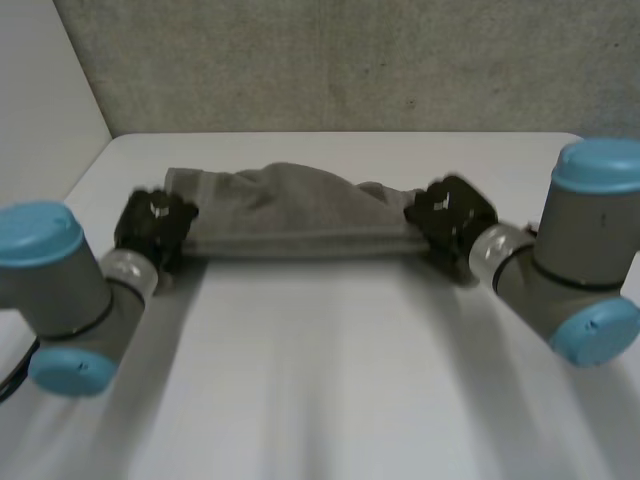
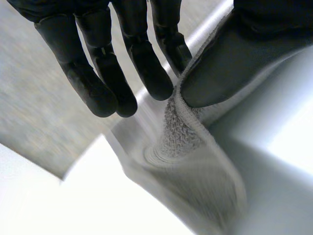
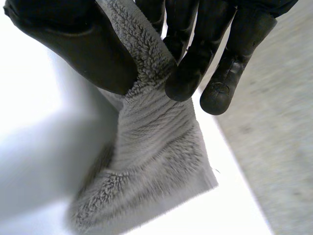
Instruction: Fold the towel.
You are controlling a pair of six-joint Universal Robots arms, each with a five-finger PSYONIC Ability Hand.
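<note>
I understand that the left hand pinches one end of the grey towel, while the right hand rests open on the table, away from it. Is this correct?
Not quite. The left hand does pinch one end of the grey towel, but the right hand is not open or away from it: the right wrist view shows it pinching the other end.
</note>
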